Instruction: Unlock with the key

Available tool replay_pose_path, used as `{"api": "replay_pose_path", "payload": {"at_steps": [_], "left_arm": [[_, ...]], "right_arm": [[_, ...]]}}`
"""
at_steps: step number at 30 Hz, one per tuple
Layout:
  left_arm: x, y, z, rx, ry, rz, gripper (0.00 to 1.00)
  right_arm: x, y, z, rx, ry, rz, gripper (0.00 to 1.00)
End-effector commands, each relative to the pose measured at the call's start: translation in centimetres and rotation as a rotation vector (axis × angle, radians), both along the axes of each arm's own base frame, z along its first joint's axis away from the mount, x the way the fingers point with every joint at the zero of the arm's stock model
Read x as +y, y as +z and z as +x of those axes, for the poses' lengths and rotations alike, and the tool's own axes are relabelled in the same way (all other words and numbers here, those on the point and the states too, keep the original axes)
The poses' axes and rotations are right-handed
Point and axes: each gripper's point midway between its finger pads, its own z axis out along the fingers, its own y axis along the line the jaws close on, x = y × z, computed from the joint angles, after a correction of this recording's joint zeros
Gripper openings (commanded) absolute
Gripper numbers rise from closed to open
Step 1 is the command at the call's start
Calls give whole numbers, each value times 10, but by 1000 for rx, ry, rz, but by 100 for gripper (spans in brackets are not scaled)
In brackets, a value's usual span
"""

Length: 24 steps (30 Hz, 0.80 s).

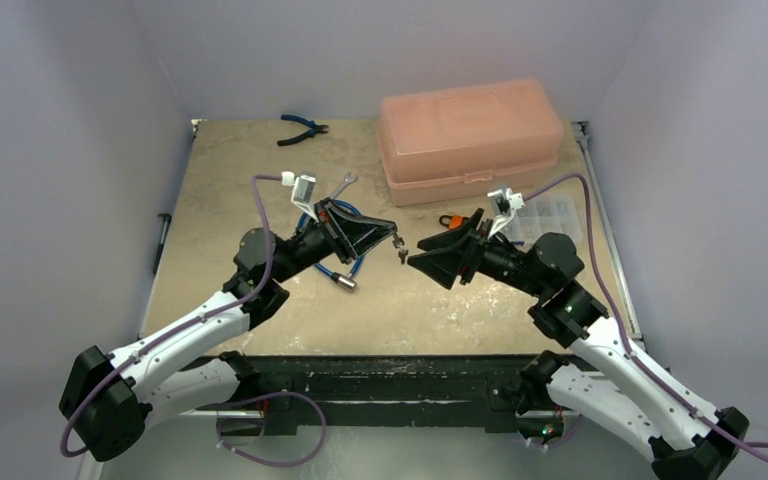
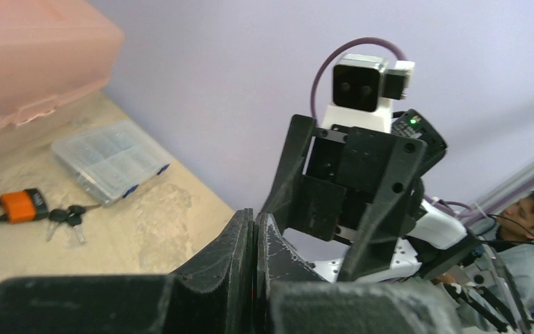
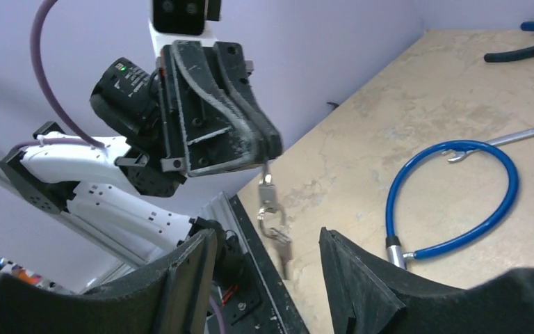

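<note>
Lavender walls close in a tan tabletop (image 1: 230,180), and I work above its middle. My left gripper (image 3: 268,149) is pinched tight on the top key of a small bunch of keys (image 3: 271,209), which dangles in the air. My right gripper (image 3: 268,240) faces it with jaws apart, its fingertips just short of the hanging keys, gripping nothing. The orange padlock (image 2: 15,207) lies on the table near the clear organiser (image 2: 108,160), apparently shut, with a second set of keys (image 2: 66,217) beside it. The blue cable lock (image 3: 459,202) lies well apart. A key is lifted, but none is in a lock. Aiming, inserting and turning all remain, I judge.
</note>
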Motion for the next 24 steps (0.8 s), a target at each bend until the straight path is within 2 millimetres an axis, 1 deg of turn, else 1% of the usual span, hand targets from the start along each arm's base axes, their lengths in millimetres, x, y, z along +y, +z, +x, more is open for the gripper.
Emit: {"api": "replay_pose_path", "payload": {"at_steps": [1, 6, 10, 15, 20, 24], "left_arm": [[3, 48, -24, -131, -98, -133, 0], [4, 59, -31, -142, -133, -174, 0], [5, 62, -33, -143, -139, -189, 0], [5, 64, -32, -140, -139, -197, 0], [5, 67, -33, -141, -148, -216, 0], [5, 69, -34, -141, -154, -228, 0]], "right_arm": [[-10, 46, 10, -75, -97, 97, 61], [-7, 62, 9, -101, -77, 130, 55], [-3, 70, 8, -120, -52, 139, 50], [5, 74, -1, -136, 27, 150, 50], [12, 72, -9, -137, 101, 155, 53], [16, 69, -11, -131, 130, 150, 53]]}}
